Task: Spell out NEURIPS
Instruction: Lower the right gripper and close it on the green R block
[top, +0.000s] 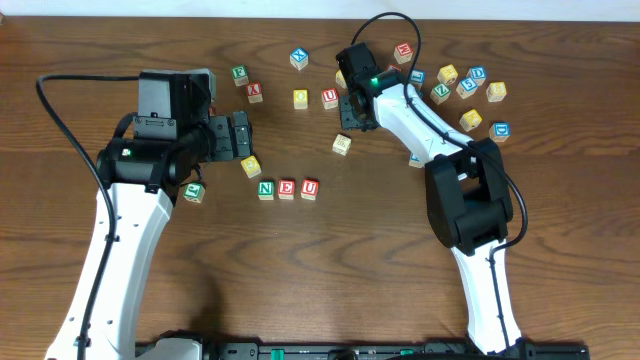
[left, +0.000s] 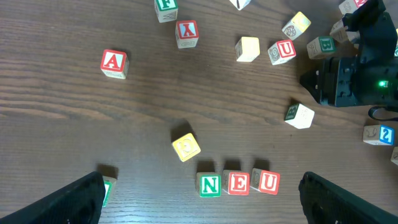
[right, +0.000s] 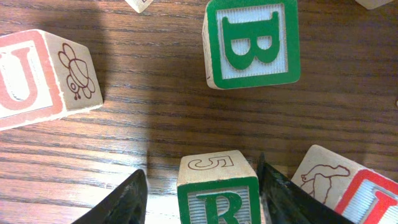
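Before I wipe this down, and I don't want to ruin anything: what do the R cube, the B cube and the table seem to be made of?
R cube and B cube: pale wood, matte. The bare faces show faint grain, and the green letters and borders look painted. Table: dark brown wood grain with a slight sheen. It could be solid wood or printed laminate; I cannot tell which.

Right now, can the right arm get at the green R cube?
Probably yes. The green R cube sits between the open fingers of the right gripper, with nothing over it. A red-lettered cube lies close beside one finger and might get nudged.
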